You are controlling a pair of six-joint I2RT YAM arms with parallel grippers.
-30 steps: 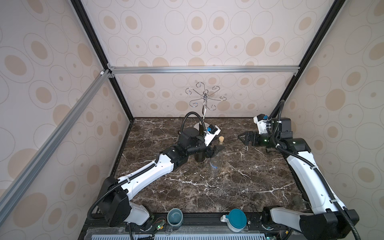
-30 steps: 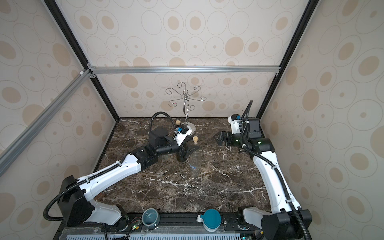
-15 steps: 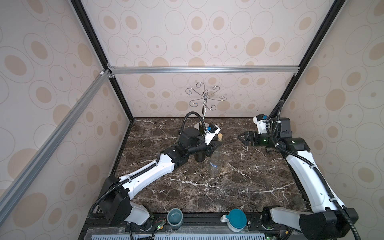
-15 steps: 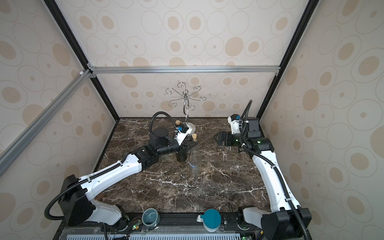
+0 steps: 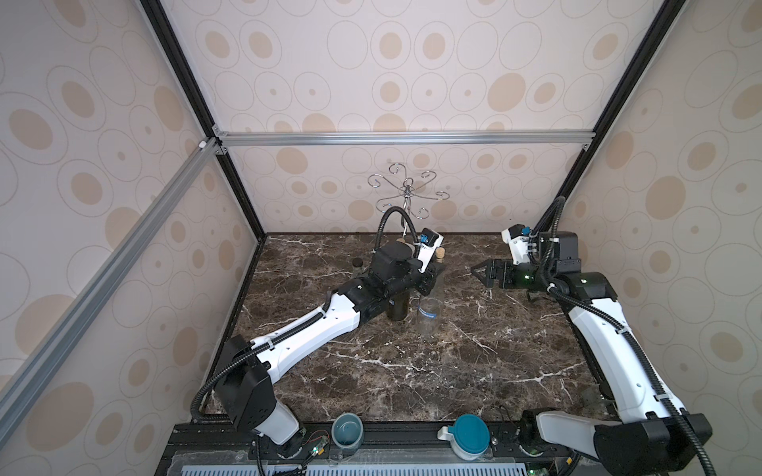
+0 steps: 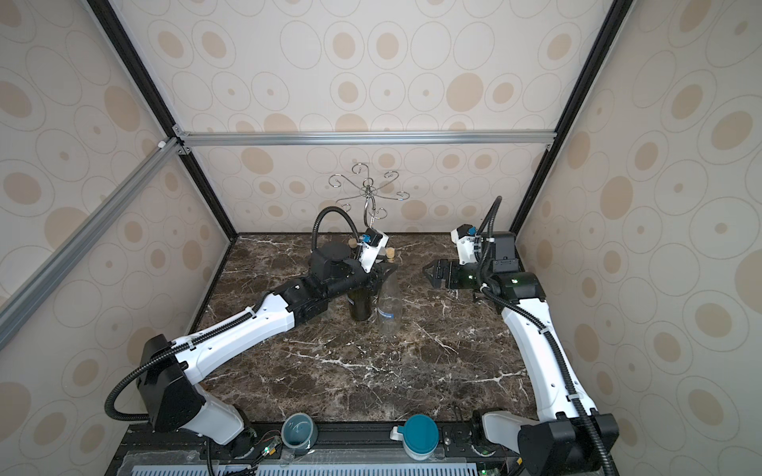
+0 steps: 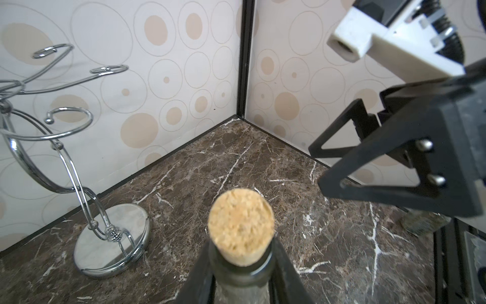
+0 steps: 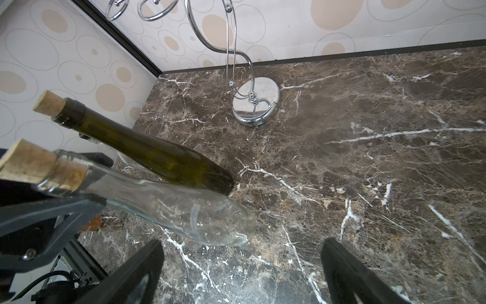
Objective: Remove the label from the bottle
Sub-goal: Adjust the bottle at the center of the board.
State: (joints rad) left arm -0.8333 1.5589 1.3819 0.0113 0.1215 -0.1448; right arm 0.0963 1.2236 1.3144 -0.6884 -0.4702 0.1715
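Blue label (image 5: 429,315); green bottle (image 8: 157,158); brown white-veined table (image 5: 412,371).

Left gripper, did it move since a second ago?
Yes. In both top views the left gripper has shifted up the picture toward the chrome stand, and now grips the neck of the clear bottle.

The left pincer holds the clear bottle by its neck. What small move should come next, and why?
Probably bring the right pincer, open and apart from the glass, toward the blue label on the clear bottle. The left pincer is shut on the neck below the cork, so the bottle seems steadied, and the label is still on.
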